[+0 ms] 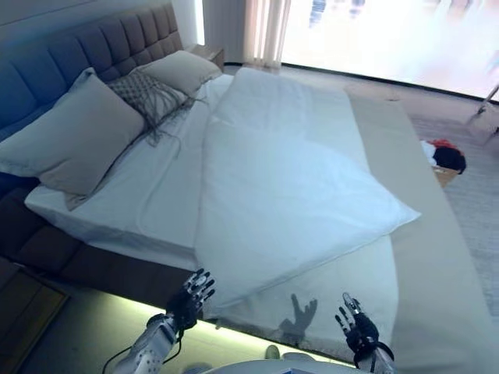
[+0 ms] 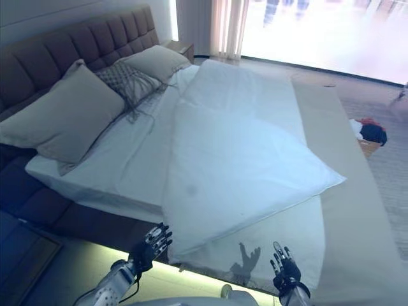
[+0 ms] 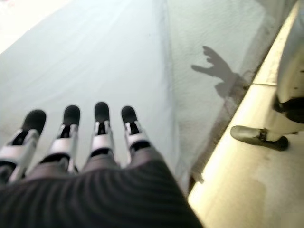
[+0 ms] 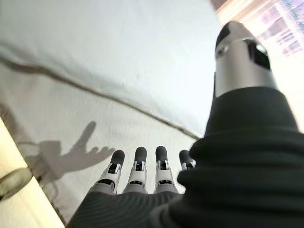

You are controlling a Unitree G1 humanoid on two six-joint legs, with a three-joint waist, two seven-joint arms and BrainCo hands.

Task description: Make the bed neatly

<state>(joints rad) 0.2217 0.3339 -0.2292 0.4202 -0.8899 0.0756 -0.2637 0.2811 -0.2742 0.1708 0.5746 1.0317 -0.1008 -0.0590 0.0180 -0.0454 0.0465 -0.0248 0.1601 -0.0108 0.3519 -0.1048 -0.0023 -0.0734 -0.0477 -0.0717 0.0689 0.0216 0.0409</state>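
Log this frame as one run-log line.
left hand: open, by near bed edge, holding nothing | right hand: open, holding nothing | duvet: skewed on bed, one corner jutting out | pillows: at headboard

A bed (image 1: 437, 296) with a tufted headboard (image 1: 93, 47) is seen, covered by a white sheet (image 1: 156, 195). Over it a white duvet (image 1: 288, 195) is spread askew — one corner juts toward the foot side. Three pillows are set at the head: a large grey pillow (image 1: 78, 140), a patterned cushion (image 1: 148, 95), a second grey pillow (image 1: 183, 70).
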